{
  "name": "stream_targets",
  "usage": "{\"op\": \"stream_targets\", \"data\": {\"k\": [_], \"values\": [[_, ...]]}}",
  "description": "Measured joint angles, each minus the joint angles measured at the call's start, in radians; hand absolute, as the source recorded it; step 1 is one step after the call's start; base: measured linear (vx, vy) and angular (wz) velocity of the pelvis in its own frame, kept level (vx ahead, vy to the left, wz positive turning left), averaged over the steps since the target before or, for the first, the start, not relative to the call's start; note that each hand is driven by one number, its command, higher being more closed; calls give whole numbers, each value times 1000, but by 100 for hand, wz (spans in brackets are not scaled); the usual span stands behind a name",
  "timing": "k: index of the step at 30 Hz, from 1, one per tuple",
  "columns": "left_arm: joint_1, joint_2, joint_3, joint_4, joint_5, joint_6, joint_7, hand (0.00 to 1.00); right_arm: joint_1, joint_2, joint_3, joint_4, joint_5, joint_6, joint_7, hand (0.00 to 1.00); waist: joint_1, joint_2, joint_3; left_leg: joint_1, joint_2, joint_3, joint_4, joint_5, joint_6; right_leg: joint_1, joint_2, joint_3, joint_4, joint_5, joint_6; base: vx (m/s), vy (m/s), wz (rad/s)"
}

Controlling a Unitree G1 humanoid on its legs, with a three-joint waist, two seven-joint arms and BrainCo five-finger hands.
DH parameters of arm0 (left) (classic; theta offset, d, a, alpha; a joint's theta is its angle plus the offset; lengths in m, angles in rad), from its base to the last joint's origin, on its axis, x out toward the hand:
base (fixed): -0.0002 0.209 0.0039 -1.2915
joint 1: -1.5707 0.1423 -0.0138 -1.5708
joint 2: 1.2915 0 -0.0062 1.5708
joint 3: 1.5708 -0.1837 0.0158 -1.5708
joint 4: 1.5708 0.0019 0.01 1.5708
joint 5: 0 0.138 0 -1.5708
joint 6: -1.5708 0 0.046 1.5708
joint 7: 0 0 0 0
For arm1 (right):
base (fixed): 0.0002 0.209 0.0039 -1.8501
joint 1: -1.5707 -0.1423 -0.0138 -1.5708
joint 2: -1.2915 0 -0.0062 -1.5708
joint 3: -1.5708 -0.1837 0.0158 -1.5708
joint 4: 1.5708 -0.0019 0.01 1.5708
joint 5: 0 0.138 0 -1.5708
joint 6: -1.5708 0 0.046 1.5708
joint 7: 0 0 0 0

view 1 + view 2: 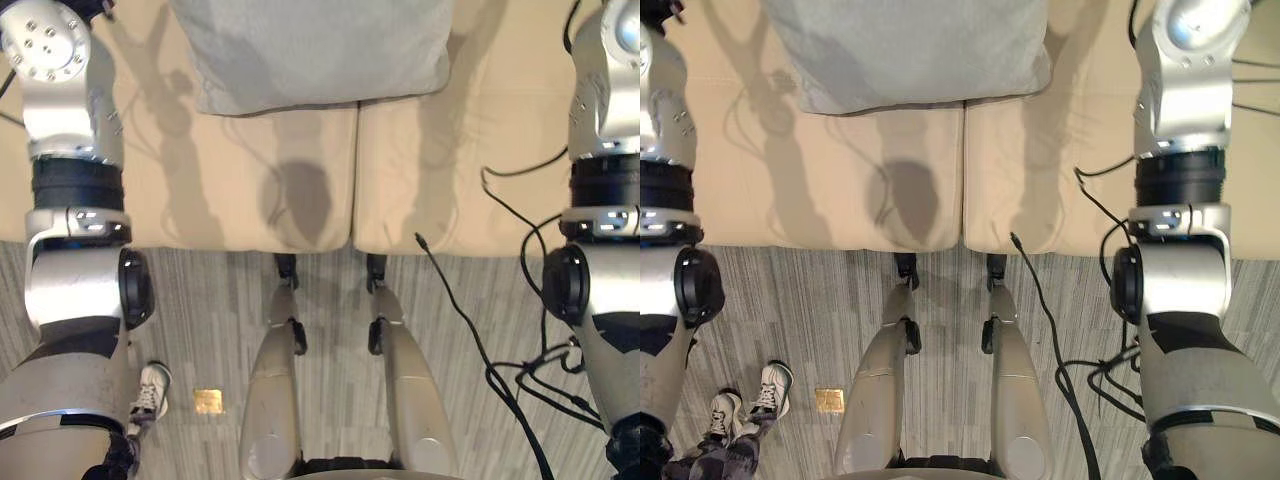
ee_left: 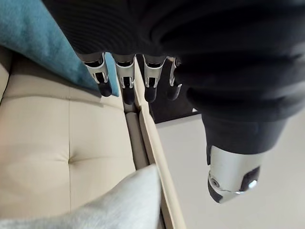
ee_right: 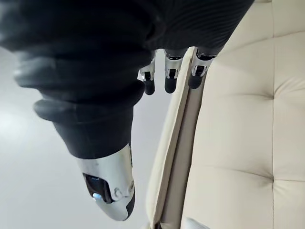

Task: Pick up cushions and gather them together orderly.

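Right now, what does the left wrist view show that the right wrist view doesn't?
Left wrist view: a teal cushion and a light grey cushion's corner on the sofa, past the open left hand. Right wrist view: the right hand, open and holding nothing. Both: the beige tufted sofa and a pale background beyond its edge.
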Motion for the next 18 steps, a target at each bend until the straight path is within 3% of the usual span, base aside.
{"op": "stream_targets", "data": {"k": [3, 7, 10, 12, 13, 15, 18], "values": [[152, 8, 46, -56, -25, -1, -40, 0, 137, -4, 3, -76, 62, -13, 65, 0, 3, 0, 0, 48, 2, 8, 0, -8, -9, 35, -1, 1, 35, -43, -2, -45, -20, 5], [446, -7, 104, -151, -25, 0, -86, 0, 426, -2, 10, -230, 89, -31, 163, 0, 5, 0, -2, 114, 10, 11, 0, -17, -10, 97, 5, -3, 40, -57, -6, -19, -34, 1], [700, -126, 102, -253, -19, -9, -118, 0, 700, 47, 12, -311, 106, -49, 221, 0, 4, 0, -19, 168, 6, 14, 8, -41, -6, 159, 2, 0, 32, -69, 2, 25, -11, 2], [916, -260, 58, -280, 0, -12, -165, 0, 916, 136, 38, -315, 105, -51, 273, 0, 5, 1, -101, 176, 4, 18, 9, -61, -9, 170, 1, 4, 21, -77, 1, 95, -25, -3], [1005, -311, 31, -280, 8, -11, -186, 0, 998, 174, 54, -311, 98, -51, 298, 0, 5, 1, -111, 198, 5, 20, 9, -64, -8, 196, 2, 5, 11, -79, 2, 102, -34, -4], [1167, -411, -48, -263, 46, -7, -241, 0, 1156, 258, 90, -247, 29, -49, 356, 0, 6, 1, -121, 262, 3, 20, 8, -76, -13, 268, 7, 7, -11, -84, 2, 82, -47, -1], [1286, -470, -99, -128, 108, 5, -317, 0, 1281, 329, 101, -83, -61, -40, 415, 0, 2, 1, -186, 330, 3, 20, 4, -90, -14, 338, 10, 11, -27, -98, 6, 80, -45, -6]]}}
